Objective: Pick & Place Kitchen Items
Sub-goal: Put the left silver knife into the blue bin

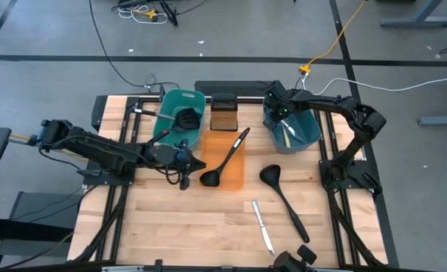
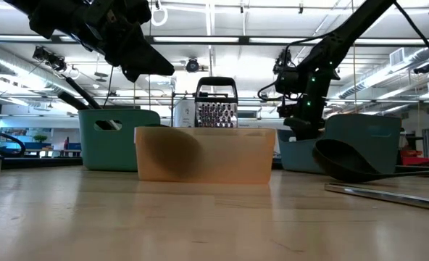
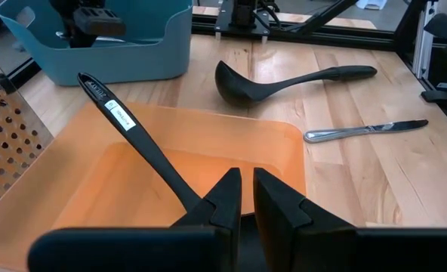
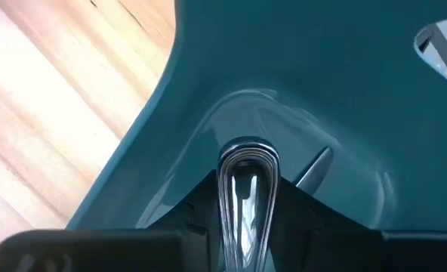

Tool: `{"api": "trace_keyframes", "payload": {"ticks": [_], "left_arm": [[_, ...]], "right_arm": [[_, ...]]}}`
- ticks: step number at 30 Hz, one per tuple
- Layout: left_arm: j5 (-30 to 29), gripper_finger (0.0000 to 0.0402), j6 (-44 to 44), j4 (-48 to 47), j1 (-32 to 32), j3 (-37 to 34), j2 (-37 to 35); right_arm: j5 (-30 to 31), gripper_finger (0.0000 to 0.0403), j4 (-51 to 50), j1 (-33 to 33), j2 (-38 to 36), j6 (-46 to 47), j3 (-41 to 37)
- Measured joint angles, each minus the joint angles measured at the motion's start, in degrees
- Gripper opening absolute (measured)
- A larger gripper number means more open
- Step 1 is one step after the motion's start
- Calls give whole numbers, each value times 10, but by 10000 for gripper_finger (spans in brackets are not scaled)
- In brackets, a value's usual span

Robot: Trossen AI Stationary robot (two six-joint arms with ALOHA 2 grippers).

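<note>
A black ladle (image 1: 222, 160) lies in the orange tub (image 1: 237, 177), bowl on the floor and handle (image 3: 125, 125) slanting up over the far rim. My left gripper (image 3: 246, 198) hovers above the tub's left end, fingers a narrow gap apart and empty. My right gripper (image 1: 279, 113) is over the blue tub (image 1: 303, 130), shut on a silver knife (image 4: 242, 193). A black slotted spatula (image 1: 184, 119) lies in the teal tub (image 1: 171, 106). Another black ladle (image 1: 282, 190) and a silver knife (image 1: 263, 225) lie on the table. My right gripper pinches the silver knife by its handle between the two fingers. The rounded handle end (image 4: 244, 162) sticks out past the fingertips, along the fingers, pointing down into the blue tub. The end hangs clear of the tub's floor. The rest of the knife is hidden by the gripper.
A metal grater (image 1: 223, 113) stands between the teal and blue tubs at the far edge. Another silver piece (image 4: 314, 168) lies on the blue tub's floor. Bare wood shows at the table's near left (image 1: 171, 227).
</note>
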Motion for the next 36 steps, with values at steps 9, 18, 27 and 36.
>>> {"api": "trace_keyframes", "payload": {"ticks": [9,18,27,36], "left_arm": [[0,44,-3,0,0,0,0],[2,44,-15,0,-2,0,0],[-6,44,-14,0,-23,0,0],[-7,44,-15,0,-23,0,0]], "right_arm": [[-11,90,-11,0,0,-42,0],[-44,85,-9,-1,0,-105,0],[-86,85,-17,-17,0,-169,0],[-85,87,-19,-32,0,-163,0]]}}
